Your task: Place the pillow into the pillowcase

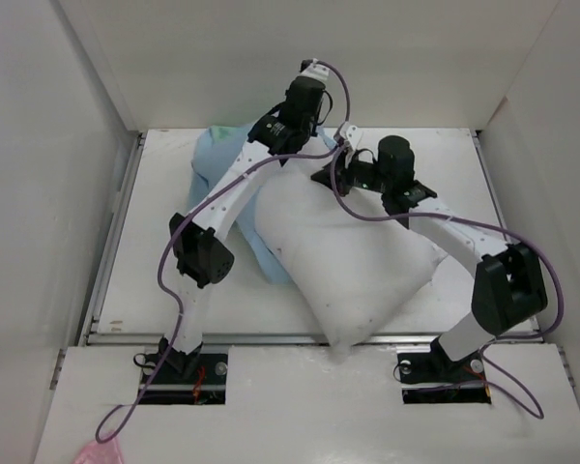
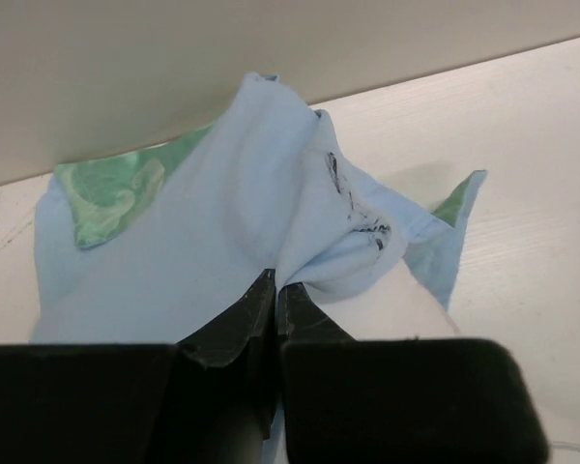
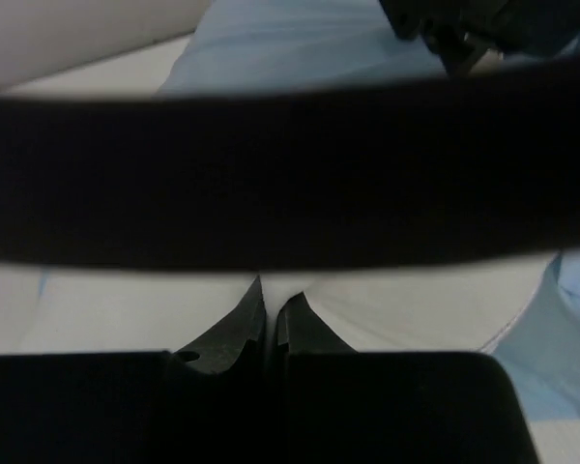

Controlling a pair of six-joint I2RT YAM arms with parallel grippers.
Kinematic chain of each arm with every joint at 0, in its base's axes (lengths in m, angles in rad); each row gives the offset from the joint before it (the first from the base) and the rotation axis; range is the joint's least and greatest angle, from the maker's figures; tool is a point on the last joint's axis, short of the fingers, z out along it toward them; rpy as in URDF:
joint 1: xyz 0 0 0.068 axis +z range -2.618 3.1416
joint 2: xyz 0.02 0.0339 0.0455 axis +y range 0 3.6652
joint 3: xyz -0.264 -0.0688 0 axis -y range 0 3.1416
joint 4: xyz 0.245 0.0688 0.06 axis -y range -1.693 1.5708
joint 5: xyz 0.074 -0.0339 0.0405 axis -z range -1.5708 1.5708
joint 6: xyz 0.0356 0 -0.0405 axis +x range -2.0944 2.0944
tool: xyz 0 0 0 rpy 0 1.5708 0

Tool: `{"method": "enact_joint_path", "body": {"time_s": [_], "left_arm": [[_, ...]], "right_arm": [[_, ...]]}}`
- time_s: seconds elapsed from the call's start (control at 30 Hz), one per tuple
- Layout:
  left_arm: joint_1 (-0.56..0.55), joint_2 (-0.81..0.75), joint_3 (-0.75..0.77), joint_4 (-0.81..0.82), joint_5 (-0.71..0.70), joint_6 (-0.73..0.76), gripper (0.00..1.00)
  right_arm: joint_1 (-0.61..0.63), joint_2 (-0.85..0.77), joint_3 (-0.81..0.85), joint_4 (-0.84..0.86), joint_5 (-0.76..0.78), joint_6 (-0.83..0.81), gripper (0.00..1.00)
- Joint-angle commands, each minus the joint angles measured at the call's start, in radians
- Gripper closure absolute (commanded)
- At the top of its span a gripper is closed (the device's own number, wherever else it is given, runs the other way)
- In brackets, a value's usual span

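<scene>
The white pillow (image 1: 358, 261) lies slanted across the middle of the table, one corner over the near edge. Its far end meets the pale blue pillowcase (image 1: 216, 159), which is bunched at the back left. Green satin corners of the pillowcase (image 2: 106, 198) show near the back wall. My left gripper (image 2: 275, 287) is shut, pinching a fold of the blue cloth. My right gripper (image 3: 272, 302) is at the pillow's far end (image 1: 327, 177), shut on a pinch of white pillow fabric (image 3: 396, 304). In the right wrist view a dark blurred band crosses above the fingers.
White enclosure walls stand on both sides, and the back wall (image 2: 222, 48) is close behind the pillowcase. A strip of blue cloth (image 1: 268, 259) runs under the pillow's left side. Purple cables (image 1: 387, 217) loop over both arms. A pink scrap (image 1: 99, 452) lies at the front left.
</scene>
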Motion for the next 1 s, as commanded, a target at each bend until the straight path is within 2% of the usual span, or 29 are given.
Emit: {"method": "enact_joint_path", "body": {"time_s": [0.0,0.03,0.07,0.1,0.2,0.23,0.27,0.3,0.4,0.43,0.53,0.57,0.63,0.73,0.87,0.93,0.97], "left_arm": [[-0.08,-0.124,-0.005,0.064,0.095,-0.03,1.0],[-0.119,-0.144,-0.025,0.039,0.105,-0.031,1.0],[-0.139,-0.167,-0.054,0.039,0.122,-0.04,1.0],[-0.156,-0.193,-0.128,0.039,0.159,-0.064,1.0],[-0.212,-0.304,-0.287,0.065,0.312,-0.096,1.0],[-0.223,-0.357,-0.329,0.074,0.354,-0.115,1.0],[-0.241,-0.382,-0.373,0.096,0.393,-0.148,1.0],[-0.252,-0.408,-0.469,0.108,0.45,-0.165,1.0],[-0.281,-0.479,-0.619,0.154,0.461,-0.225,1.0],[-0.282,-0.479,-0.71,0.166,0.512,-0.251,1.0],[-0.301,-0.488,-0.82,0.225,0.648,-0.31,1.0],[-0.315,-0.488,-0.852,0.225,0.734,-0.292,1.0],[-0.376,-0.476,-0.852,0.176,0.753,-0.262,1.0],[-0.432,-0.476,-0.852,0.162,0.894,-0.216,1.0],[-0.403,-0.494,-0.929,0.189,0.894,-0.254,1.0],[-0.368,-0.494,-0.944,0.189,0.847,-0.299,0.99],[-0.337,-0.494,-0.944,0.177,0.805,-0.337,0.86]], "right_arm": [[0.057,-0.037,-0.029,0.34,-0.043,0.125,1.0],[0.057,-0.025,-0.069,0.406,0.066,0.173,1.0],[0.057,-0.011,-0.09,0.553,0.115,0.217,1.0],[0.057,0.001,-0.109,0.625,0.161,0.313,1.0],[0.033,0.088,-0.142,0.875,0.206,0.467,1.0],[0.022,0.115,-0.143,0.908,0.231,0.501,1.0],[0.007,0.136,-0.143,0.931,0.323,0.542,1.0],[-0.005,0.173,-0.143,1.001,0.344,0.588,1.0],[-0.064,0.222,-0.216,1.211,0.379,0.792,1.0],[-0.075,0.248,-0.231,1.335,0.399,0.888,1.0],[-0.087,0.258,-0.267,1.376,0.53,0.937,1.0],[-0.087,0.258,-0.282,1.376,0.562,0.937,1.0],[-0.087,0.258,-0.305,1.385,0.659,0.948,1.0],[-0.098,0.258,-0.317,1.409,0.703,0.965,1.0],[-0.116,0.258,-0.34,1.409,0.67,0.965,1.0],[-0.116,0.227,-0.368,1.399,0.619,0.943,0.76],[-0.127,0.212,-0.389,1.375,0.552,0.932,0.62]]}}
